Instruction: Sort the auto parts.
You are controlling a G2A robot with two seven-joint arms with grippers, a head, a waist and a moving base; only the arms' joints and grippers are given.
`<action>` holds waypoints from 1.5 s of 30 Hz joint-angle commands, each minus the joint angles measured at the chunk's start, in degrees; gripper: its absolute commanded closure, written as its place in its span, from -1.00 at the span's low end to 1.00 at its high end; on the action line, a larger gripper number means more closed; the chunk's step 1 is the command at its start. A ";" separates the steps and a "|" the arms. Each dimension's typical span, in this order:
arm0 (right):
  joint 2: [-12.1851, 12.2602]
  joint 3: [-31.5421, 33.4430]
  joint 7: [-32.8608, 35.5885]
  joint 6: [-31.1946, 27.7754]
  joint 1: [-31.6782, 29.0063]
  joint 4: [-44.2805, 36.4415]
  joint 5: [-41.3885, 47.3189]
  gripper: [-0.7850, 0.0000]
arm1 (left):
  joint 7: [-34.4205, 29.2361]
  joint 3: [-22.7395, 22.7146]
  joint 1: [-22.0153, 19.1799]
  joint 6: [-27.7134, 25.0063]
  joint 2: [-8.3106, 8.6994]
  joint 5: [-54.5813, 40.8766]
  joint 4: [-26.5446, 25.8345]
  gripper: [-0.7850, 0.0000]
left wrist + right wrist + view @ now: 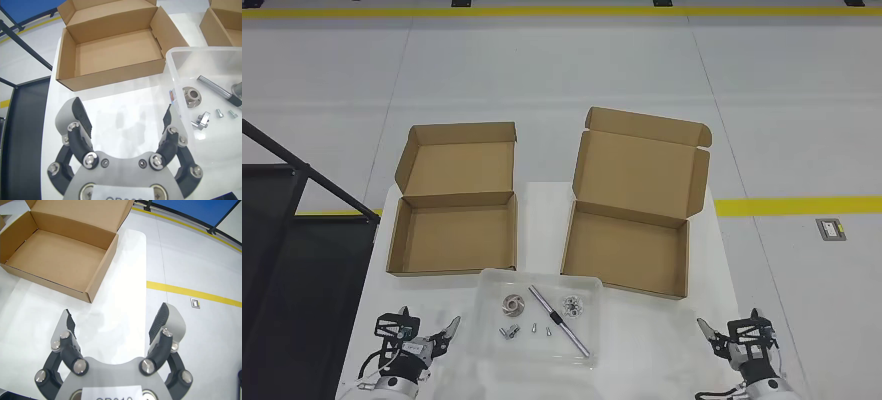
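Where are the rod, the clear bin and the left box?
Rod point(560, 321): top view, mid-shaft.
Bin point(198, 48): left wrist view, far rim.
Left box point(454, 240): top view, bare floor.

Nothing can be read in full. A small sticker point(173, 96) is seen on the clear tray point(189, 49) wall, its print too small. A white label point(122, 194) on the left gripper point(122, 103) and a second label point(112, 393) on the right gripper point(115, 308) are only half shown.

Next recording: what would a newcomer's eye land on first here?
Two open, empty cardboard boxes sit side by side on the white table, the left box and the right box. In front of them, a clear tray holds metal parts, among them a long rod. The left claw and right claw hang open on either side of it.
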 commanded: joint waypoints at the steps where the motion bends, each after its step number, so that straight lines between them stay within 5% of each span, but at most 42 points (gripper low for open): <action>1: 0.07 -0.62 -1.37 -0.64 0.17 -1.40 -3.62 -1.00 | 0.56 0.14 -0.02 -0.70 -0.05 -0.29 0.09 -1.00; 7: 0.55 -2.05 -1.66 -3.58 0.93 -8.09 -16.99 -1.00 | 3.70 -1.05 1.00 -2.40 -0.10 -0.97 -0.93 -1.00; 15: 1.71 -8.89 5.77 -24.88 8.32 -16.60 -34.36 -1.00 | 7.71 -3.51 1.92 -5.24 -0.06 -1.92 -2.20 -1.00; 21: 1.51 -16.78 13.84 -38.14 16.02 -15.32 -37.04 -1.00 | 7.25 -4.38 2.27 -4.71 -0.17 -2.50 -2.64 -1.00; 45: 1.30 -18.26 14.74 -37.66 16.60 -17.08 -36.42 -1.00 | 7.61 -4.95 2.03 -6.81 -0.14 -3.97 -2.74 -1.00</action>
